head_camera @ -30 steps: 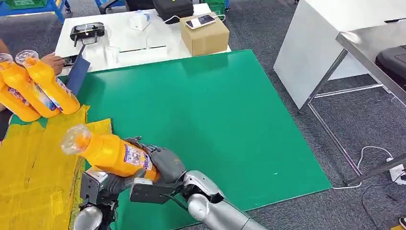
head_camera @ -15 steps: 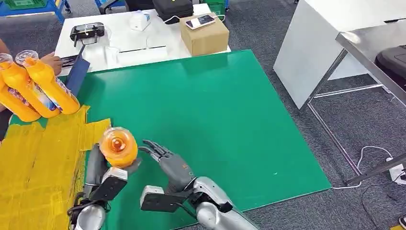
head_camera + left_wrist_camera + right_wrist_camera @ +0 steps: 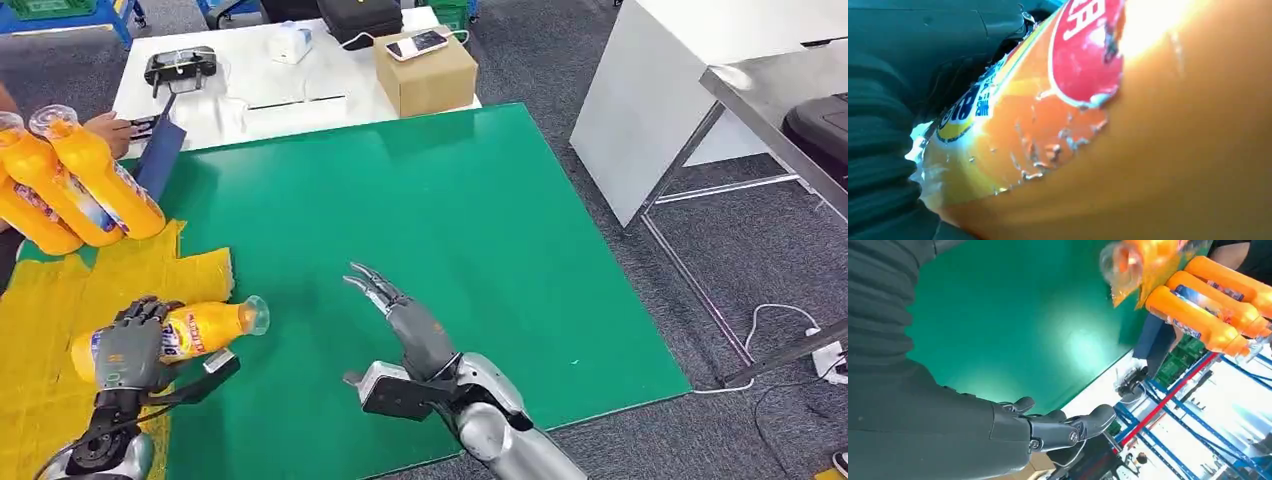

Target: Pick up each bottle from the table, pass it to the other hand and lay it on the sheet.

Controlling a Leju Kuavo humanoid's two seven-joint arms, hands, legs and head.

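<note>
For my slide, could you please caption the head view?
Left hand holds an orange bottle over the yellow sheet; right hand open.

open: green mat [image 3: 450, 230] centre | blocked: bottles [image 3: 70, 190] far-left, cardboard box [image 3: 425, 72] beyond mat

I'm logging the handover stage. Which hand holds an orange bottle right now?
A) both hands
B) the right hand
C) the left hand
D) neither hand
C: the left hand grips the orange bottle over the yellow sheet, while the right hand hovers with fingers spread, holding nothing.
</note>
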